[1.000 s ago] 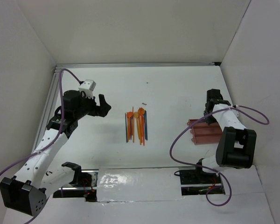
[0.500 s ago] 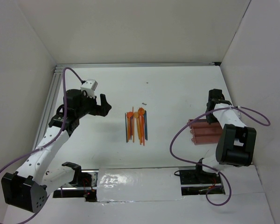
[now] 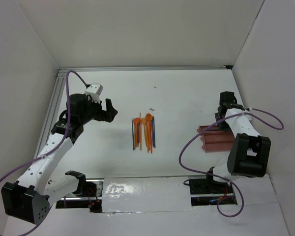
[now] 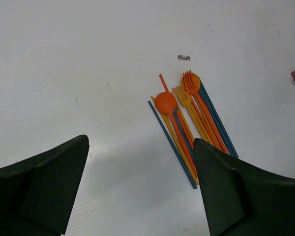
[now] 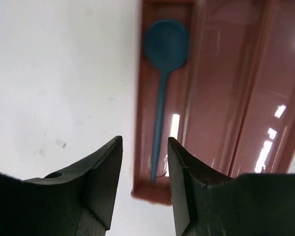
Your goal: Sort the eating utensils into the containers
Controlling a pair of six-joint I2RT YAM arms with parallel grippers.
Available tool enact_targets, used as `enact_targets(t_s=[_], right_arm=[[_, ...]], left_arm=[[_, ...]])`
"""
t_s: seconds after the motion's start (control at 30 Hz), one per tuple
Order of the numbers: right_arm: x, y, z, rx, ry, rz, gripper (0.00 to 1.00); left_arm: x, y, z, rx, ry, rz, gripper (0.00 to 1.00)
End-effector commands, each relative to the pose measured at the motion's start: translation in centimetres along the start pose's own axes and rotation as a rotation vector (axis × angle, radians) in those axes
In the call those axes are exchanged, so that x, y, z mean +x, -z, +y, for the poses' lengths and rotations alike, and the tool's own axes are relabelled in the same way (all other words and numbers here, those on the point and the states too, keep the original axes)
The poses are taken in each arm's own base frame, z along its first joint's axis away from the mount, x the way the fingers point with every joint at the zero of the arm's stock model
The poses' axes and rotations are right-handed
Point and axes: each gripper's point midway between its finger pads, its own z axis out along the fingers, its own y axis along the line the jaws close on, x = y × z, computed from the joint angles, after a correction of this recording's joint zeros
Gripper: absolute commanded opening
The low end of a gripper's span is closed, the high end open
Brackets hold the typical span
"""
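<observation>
Right wrist: container w/ 1 blue spoon in edge trough

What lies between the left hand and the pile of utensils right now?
Nothing: only bare white table separates the left hand from the utensil pile, which shows most clearly in the left wrist view.

A white table stands between white walls, a metal rail along its far edge. A tiny dark scrap (too small to identify) lies on the table.
</observation>
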Motion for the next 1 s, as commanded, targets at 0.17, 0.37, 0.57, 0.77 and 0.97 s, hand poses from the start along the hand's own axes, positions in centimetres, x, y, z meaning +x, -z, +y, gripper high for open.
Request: enact_targets(t_s=[0.17, 0.37, 0.57, 0.77, 0.97], right_arm=[[4.4, 16.5, 13.5, -0.614, 0.595, -0.087, 0.57], [16.1, 19.5, 13.2, -0.793, 0.955, 0.015, 0.60], [23.6, 18.7, 9.4, -0.807, 1.141, 0.110, 0.53], [27.7, 16.7, 6.4, -0.772, 1.273, 0.152, 0.51], [30.3, 14.4, 4.4, -0.703, 1.347, 0.168, 0.47]], left_arm=[[-2.6, 0.9, -1.3, 0.046, 0.006, -0.074, 1.00], [-1.9, 1.1, -1.7, 0.057, 0.077, -0.043, 1.00], [0.2, 2.3, -1.7, 0.026, 0.169, 0.028, 1.00], [1.9, 4.0, -1.8, 0.013, 0.205, 0.033, 1.00], [2.7, 5.0, -1.5, -0.012, 0.216, 0.044, 1.00]])
